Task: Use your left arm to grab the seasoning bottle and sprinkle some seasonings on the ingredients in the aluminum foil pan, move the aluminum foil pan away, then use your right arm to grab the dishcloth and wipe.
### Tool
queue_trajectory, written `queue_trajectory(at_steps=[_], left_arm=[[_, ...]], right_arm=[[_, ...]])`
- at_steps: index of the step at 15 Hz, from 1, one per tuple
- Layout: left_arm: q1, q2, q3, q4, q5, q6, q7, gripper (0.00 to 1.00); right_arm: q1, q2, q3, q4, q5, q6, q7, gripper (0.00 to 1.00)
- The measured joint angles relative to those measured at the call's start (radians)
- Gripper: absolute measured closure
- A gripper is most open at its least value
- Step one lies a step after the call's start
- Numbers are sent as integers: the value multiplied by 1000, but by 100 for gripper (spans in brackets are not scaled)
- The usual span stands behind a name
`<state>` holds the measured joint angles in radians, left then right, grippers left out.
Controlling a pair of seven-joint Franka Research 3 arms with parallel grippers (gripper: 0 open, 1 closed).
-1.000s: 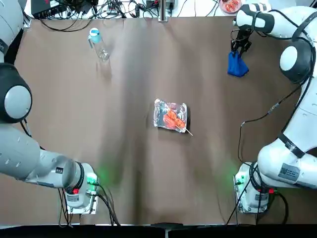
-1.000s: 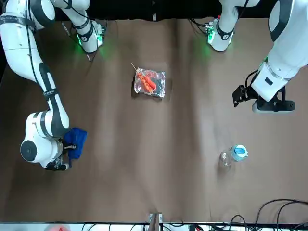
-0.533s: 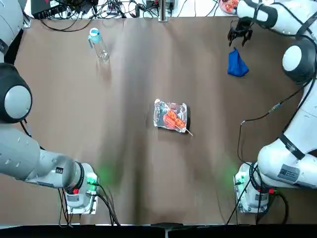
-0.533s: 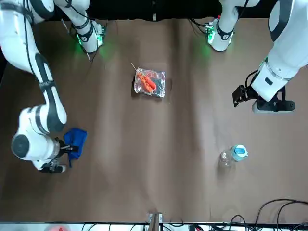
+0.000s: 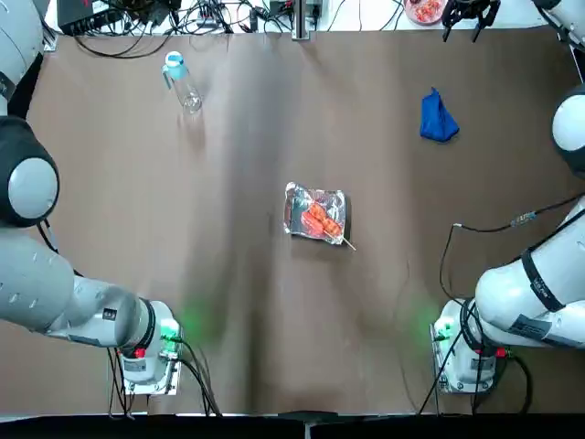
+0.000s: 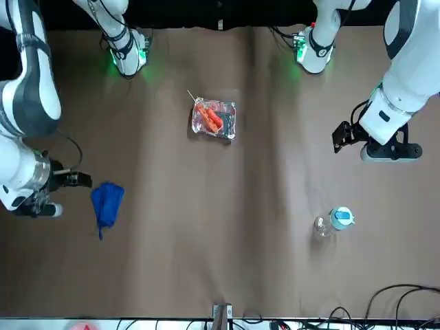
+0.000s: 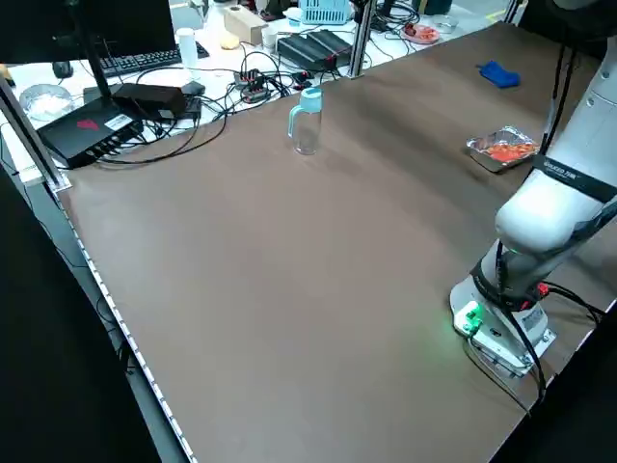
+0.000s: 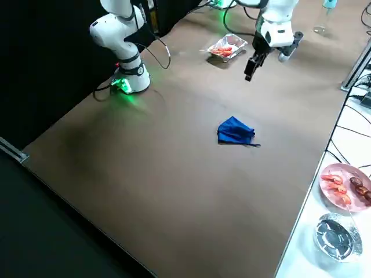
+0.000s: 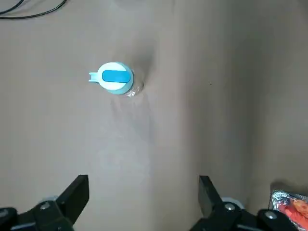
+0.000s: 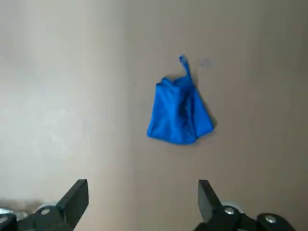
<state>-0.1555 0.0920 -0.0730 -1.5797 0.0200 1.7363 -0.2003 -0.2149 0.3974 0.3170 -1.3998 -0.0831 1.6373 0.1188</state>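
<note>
- High above the far right side of the table, near the table's far edge, the black two-finger right gripper (image 10: 143, 192), released, with fingers spread wide and nothing between them.
- On the tabletop at the far right, apart from the right gripper, the bunched-up bright blue cloth dishcloth (image 5: 439, 119); long axis running roughly near to far, narrow tip pointing far, broad end toward near and slightly right.
- Over the left part of the table, idle above the surface, the black two-finger left gripper (image 9: 144, 192), likewise released and empty, its fingers well apart.
- At the far left, the slim clear plastic seasoning bottle with a light blue cap (image 7: 308, 121), upright on its base; long axis vertical, cap up, side handle toward the left.
- Around the middle of the table, between bottle and dishcloth in left-right position but nearer than both, the shiny silver aluminum foil pan (image 5: 293, 219), lying flat, its longer side running left to right at a slight slant.
- In the pan, the red-orange chunky ingredients (image 5: 318, 219), with a thin wooden skewer (image 5: 349, 244) sticking out over the rim, pointing near and right.
- Beyond the far edge at the right, a round pink plate of food (image 8: 326, 196) and a round silver foil bowl (image 8: 320, 237).
</note>
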Motion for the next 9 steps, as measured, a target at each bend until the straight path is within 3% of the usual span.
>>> queue_trajectory(at_steps=[9], left_arm=[[0,0,1,0,0,0,-32,0]], right_arm=[[-1,-24,2,-1,26,-43,-14,0]])
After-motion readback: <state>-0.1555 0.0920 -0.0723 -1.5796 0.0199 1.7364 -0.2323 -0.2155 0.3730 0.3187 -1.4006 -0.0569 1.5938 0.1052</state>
